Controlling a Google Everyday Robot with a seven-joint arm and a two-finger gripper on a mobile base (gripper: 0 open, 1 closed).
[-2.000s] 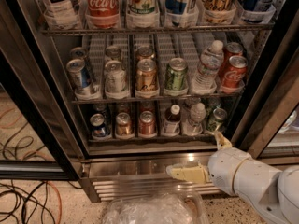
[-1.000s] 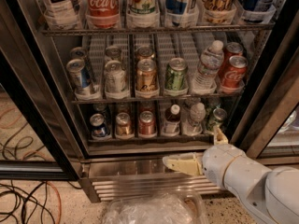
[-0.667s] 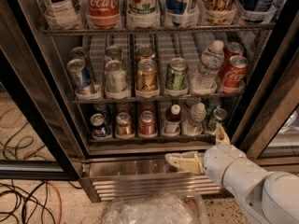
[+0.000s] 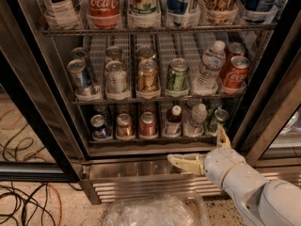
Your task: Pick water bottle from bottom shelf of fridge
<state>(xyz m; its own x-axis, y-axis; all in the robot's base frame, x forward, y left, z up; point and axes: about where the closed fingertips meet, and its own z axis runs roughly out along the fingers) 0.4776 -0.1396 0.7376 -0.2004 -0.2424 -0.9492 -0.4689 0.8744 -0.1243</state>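
Hidden or cut off:
- The top row of drinks is cut by the upper edge; we read only part of a red cola label (image 4: 102, 1).
- The back rows of the bottom shelf (image 4: 155, 139) sit in shadow, and we cannot make out what stands there.
- The arm (image 4: 254, 187) runs out of view at the lower right.
- A crumpled clear plastic bag (image 4: 153, 212) is cut off by the bottom edge.

Surroundings:
- On the middle rack a taller labelled bottle (image 4: 208, 69) stands between a green can (image 4: 178, 75) and two red cans (image 4: 233, 72).
- The front row of the bottom shelf reads, left to right: a blue can (image 4: 99, 126), a copper can (image 4: 124, 125), a red can (image 4: 148, 124), a small bottle of dark liquid (image 4: 174, 120), the water bottle (image 4: 196, 120) and a dark green can (image 4: 218, 119).
- Cables (image 4: 23, 197) lie on the floor at left, outside the fridge (image 4: 117, 169).

Bottle and jaws:
- The water bottle stands upright in its white front cup, second lane from the right.
- The gripper (image 4: 195, 145) hangs low in front of the steel panel under the shelf.
- Its jaws are spread wide and hold nothing. One finger (image 4: 186, 163) points left and the other (image 4: 222, 138) points up, crossing the shelf's front edge beside the dark green can.
- The bottle sits above and behind the gap between the jaws, touching neither finger.
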